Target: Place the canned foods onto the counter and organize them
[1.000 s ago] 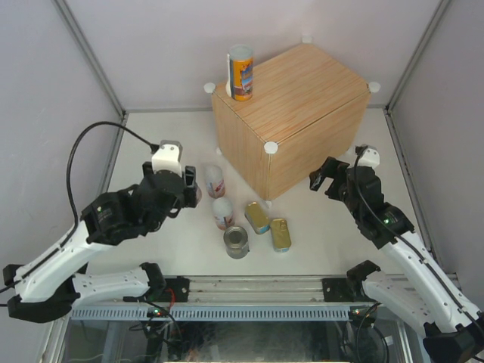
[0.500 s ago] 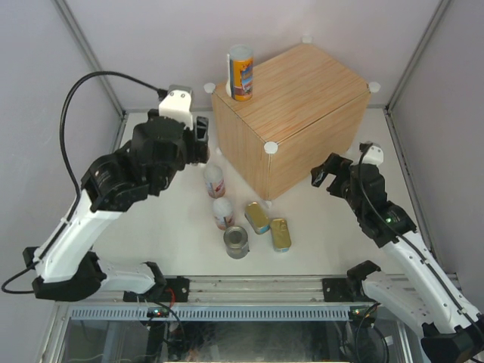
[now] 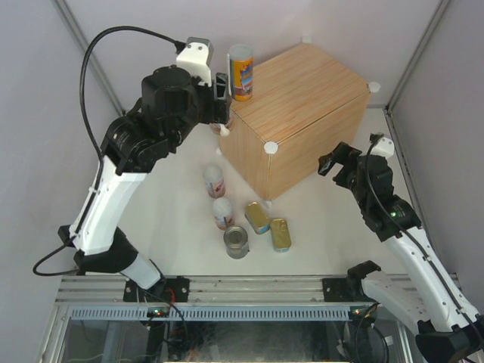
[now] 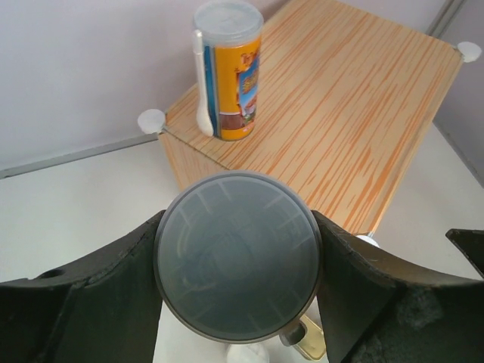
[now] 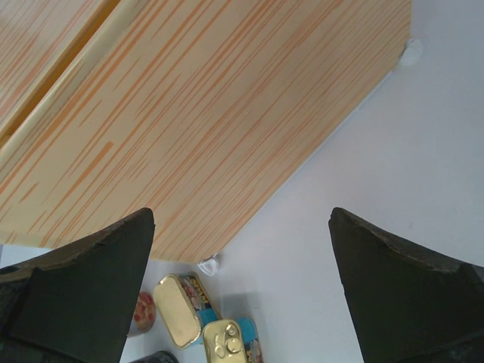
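My left gripper (image 3: 219, 97) is shut on a tall tube; the left wrist view shows only its grey see-through lid (image 4: 237, 255) between the fingers. It hangs at the left corner of the wood-grain counter (image 3: 302, 98). An orange-blue tube with a white spoon (image 3: 241, 73) stands on the counter's back left corner, also in the left wrist view (image 4: 231, 72). On the table lie two white-red tubes (image 3: 215, 181) (image 3: 222, 212), a dark-blue can (image 3: 237, 242) and two gold tins (image 3: 257, 217) (image 3: 280, 234). My right gripper (image 3: 338, 162) is open and empty beside the counter's right face.
Grey walls close in the table on three sides. The right wrist view shows the counter's side (image 5: 189, 113), a white corner cap (image 5: 209, 264) and the gold tins (image 5: 180, 310) on white table. Both arm bases sit at the near rail.
My left arm has risen from the table with the tube and swung back and right to the counter's left corner. My right arm has shifted slightly right.
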`<state>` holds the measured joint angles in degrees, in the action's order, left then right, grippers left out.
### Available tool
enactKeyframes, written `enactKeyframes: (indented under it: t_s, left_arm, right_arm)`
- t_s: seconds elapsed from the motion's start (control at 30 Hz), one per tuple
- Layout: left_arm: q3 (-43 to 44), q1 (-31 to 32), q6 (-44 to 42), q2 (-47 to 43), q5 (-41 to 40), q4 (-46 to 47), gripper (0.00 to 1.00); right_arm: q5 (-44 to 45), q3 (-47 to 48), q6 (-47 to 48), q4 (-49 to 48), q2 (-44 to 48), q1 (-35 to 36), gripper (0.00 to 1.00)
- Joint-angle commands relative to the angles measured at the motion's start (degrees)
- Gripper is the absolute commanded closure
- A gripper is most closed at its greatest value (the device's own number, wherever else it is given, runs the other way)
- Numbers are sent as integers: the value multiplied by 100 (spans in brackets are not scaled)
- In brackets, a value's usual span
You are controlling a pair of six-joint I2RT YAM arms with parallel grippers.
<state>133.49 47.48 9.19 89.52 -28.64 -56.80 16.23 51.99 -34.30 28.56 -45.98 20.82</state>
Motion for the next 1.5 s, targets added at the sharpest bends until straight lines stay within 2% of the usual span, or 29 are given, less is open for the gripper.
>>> enactKeyframes:
  t_s: [0.0, 0.27, 0.63, 0.83, 1.23, 1.3, 1.47]
  left_arm:
    - [442, -29, -134, 67, 588, 1337, 100]
    - [409, -28, -49, 497, 874, 2116, 100]
    - [258, -26, -200, 929, 831, 2792, 100]
    - [717, -29, -388, 1332, 788, 2639, 100]
    - [701, -54, -601, 1586, 656, 2567, 100]
    - [696, -70, -604, 1608, 693, 2556, 96]
    - [697, -73, -570, 1661, 781, 2513, 68]
  right_arm:
    - [160, 262, 194, -173, -48, -58, 0]
    - [214, 438, 360, -302, -87, -63, 0]
    - [179, 618, 314, -307, -33, -60, 0]
    - [131, 637, 273, -299, 27, -61, 0]
    - [90, 637, 308, -413, -64, -1, 0]
    - [122, 637, 317, -399, -69, 38, 0]
    - [170, 629, 331, -358, -37, 71, 0]
